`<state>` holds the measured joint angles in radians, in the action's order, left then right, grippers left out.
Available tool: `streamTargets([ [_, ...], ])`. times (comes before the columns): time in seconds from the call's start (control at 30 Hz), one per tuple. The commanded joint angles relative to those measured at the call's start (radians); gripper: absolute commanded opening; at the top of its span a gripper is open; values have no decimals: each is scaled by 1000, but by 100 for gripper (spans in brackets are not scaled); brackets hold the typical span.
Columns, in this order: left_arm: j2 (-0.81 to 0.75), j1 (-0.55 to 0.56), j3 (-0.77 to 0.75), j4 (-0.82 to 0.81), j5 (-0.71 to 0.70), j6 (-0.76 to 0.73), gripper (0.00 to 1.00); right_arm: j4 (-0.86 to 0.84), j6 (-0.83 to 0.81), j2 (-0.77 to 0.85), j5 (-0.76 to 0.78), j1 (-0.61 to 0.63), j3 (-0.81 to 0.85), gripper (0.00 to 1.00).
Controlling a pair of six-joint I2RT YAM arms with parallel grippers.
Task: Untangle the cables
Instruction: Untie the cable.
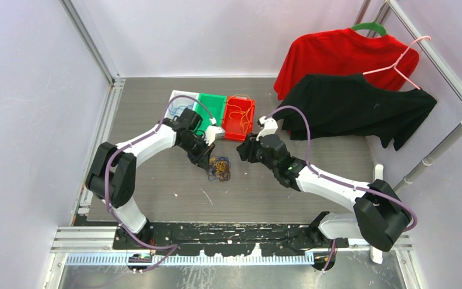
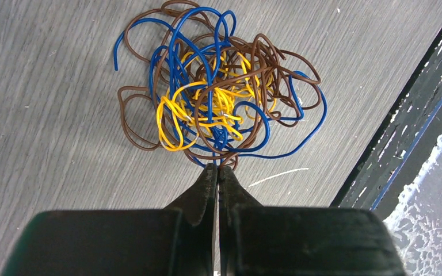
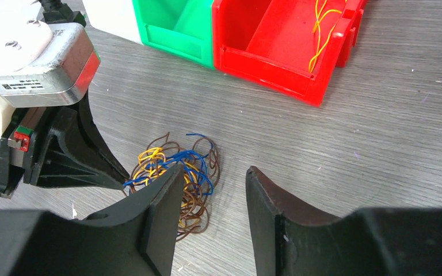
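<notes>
Most untangling is remaining: cables (image 2: 218, 98) are lying clumped, left jaws pinching an edge strand, right jaws hovering half-open, empty

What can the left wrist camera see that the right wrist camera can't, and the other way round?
Only the left wrist view shows the dark rail along the table's edge, and the tangle up close, strand by strand. Only the right wrist view shows the red bin with an orange wire in it, the green bin, and the open right gripper. Both show the blue, yellow and brown cables on the grey table, with the left gripper shut at the tangle's edge.
</notes>
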<state>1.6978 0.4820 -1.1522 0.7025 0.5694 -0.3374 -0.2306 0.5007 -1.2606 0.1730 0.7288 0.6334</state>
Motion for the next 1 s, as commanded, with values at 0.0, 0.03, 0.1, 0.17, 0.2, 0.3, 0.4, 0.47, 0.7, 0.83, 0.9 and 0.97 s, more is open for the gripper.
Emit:
streamTargets([
  [0.0,-38,-6,-33,5,-9,-15,0,-58,16,32,-3,-6,16,48],
  [0.03,-53,-9,-43,28,-11,-21,0,-63,16,30,-9,-5,21,48],
  [0.1,-87,-13,-74,96,-8,-28,0,-70,15,23,-18,-6,31,48],
  [0.17,-125,-15,-109,158,-6,-43,0,-90,13,16,-29,-6,37,48],
  [0.2,-143,-15,-125,187,-5,-48,0,-103,11,11,-39,-5,41,48],
  [0.3,-195,-15,-186,279,-5,-57,0,-158,-8,7,-83,-2,44,51],
  [0.4,-229,-14,-266,363,-13,-57,0,-221,-64,12,-123,30,42,59],
  [0.47,-253,-14,-304,398,-14,-52,0,-281,-126,20,-147,66,41,64],
  [0.7,-304,-14,-453,476,-11,-21,0,-331,-210,18,-220,152,105,72],
  [0.83,-315,-14,-532,504,-25,-8,0,-331,-216,27,-256,173,139,72],
  [0.9,-320,-12,-563,511,-33,-1,0,-331,-217,34,-273,182,148,72],
  [0.97,-326,-12,-589,522,-36,3,0,-330,-223,34,-278,194,157,73],
])
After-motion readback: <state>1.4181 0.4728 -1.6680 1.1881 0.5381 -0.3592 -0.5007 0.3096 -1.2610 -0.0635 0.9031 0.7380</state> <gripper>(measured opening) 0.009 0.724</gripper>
